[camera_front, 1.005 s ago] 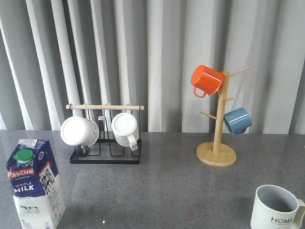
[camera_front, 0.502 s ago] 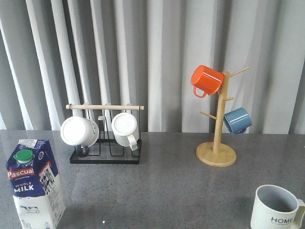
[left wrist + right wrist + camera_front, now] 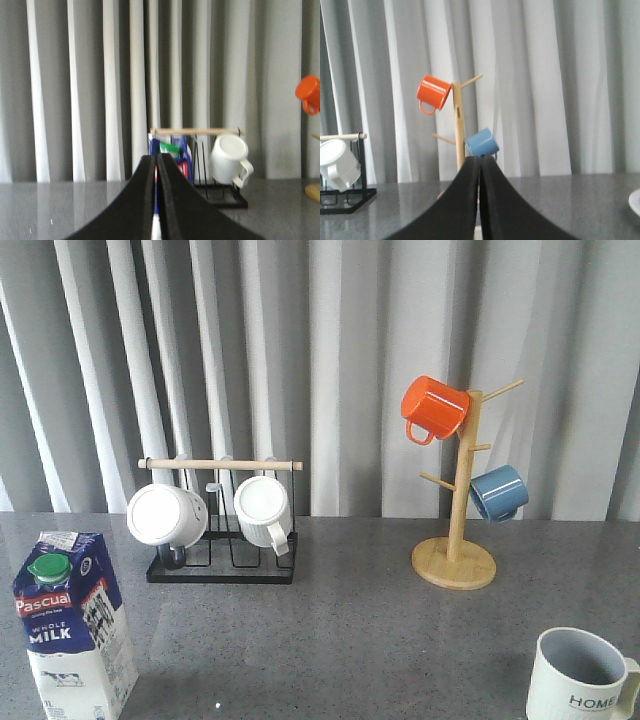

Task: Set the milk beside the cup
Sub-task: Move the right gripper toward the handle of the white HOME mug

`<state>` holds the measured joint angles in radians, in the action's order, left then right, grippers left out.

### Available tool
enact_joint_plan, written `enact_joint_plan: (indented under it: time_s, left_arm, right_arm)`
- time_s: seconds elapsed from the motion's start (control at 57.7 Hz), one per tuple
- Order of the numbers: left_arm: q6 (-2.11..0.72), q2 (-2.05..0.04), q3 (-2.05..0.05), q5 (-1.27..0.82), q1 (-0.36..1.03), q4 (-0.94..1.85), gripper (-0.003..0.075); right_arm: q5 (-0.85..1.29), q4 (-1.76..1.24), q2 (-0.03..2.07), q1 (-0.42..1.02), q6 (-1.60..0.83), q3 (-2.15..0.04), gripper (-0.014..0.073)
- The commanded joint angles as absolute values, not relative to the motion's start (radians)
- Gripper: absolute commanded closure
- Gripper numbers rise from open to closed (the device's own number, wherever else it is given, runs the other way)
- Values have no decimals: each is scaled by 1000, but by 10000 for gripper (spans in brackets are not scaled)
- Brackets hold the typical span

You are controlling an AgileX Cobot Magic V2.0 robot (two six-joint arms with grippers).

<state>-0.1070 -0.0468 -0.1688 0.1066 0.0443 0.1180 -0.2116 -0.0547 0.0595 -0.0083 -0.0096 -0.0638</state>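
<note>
The milk carton [image 3: 75, 625], blue and white with a green cap and red "Pascual" logo, stands upright at the table's near left. It also shows in the left wrist view [image 3: 175, 152], mostly hidden behind my left gripper [image 3: 156, 159], which is shut and empty, short of the carton. The pale "HOME" cup [image 3: 583, 676] stands at the near right; only its rim edge [image 3: 635, 201] shows in the right wrist view. My right gripper [image 3: 480, 161] is shut and empty. Neither gripper shows in the front view.
A black wire rack [image 3: 222, 558] with a wooden bar holds two plain white mugs [image 3: 165, 515] at the back left. A wooden mug tree [image 3: 455, 560] at the back right carries an orange mug [image 3: 433, 408] and a blue mug [image 3: 498, 492]. Grey curtains hang behind.
</note>
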Motion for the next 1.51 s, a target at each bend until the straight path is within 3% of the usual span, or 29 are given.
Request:
enact_joint_plan:
  time_s: [0.0, 0.208, 0.433, 0.884, 1.23, 1.369, 1.49]
  left_arm:
    - [-171, -190, -314, 197, 41, 117, 726]
    - [-177, -612, -591, 84, 41, 118, 726]
    - [-112, -794, -637, 0, 80, 119, 726]
    - [-107, -816, -637, -10, 103, 118, 701]
    - [-81, -813, -637, -31, 103, 119, 538]
    - [-81, -813, -637, -42, 103, 119, 514]
    - [-81, -813, -637, -47, 103, 119, 514]
  right_arm:
    - [-306, -89, 201, -14, -103, -182, 600]
    - [-160, -228, 616, -15, -274, -459, 600]
    - [-88, -235, 816, -15, -293, -522, 600]
    - [0, -231, 841, -15, -319, -522, 596]
    - [-8, -211, 750, -31, -359, -522, 578]
    - [14, -214, 723, -54, -356, -522, 514]
    - [32, -200, 721, -55, -359, -522, 398]
